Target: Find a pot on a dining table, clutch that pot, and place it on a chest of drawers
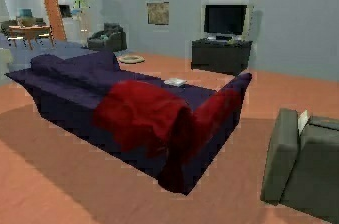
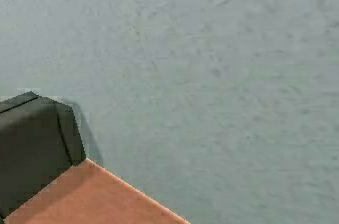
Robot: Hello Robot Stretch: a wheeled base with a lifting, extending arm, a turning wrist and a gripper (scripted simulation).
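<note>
A blue sofa (image 1: 77,90) with a red blanket (image 1: 142,115) sits ahead. A dark chair (image 1: 317,165) is near it. A counter (image 1: 25,28) stands far back. I cannot tell about the pincer.

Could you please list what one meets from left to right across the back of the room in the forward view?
dining table → dark armchair → wall picture → television
</note>
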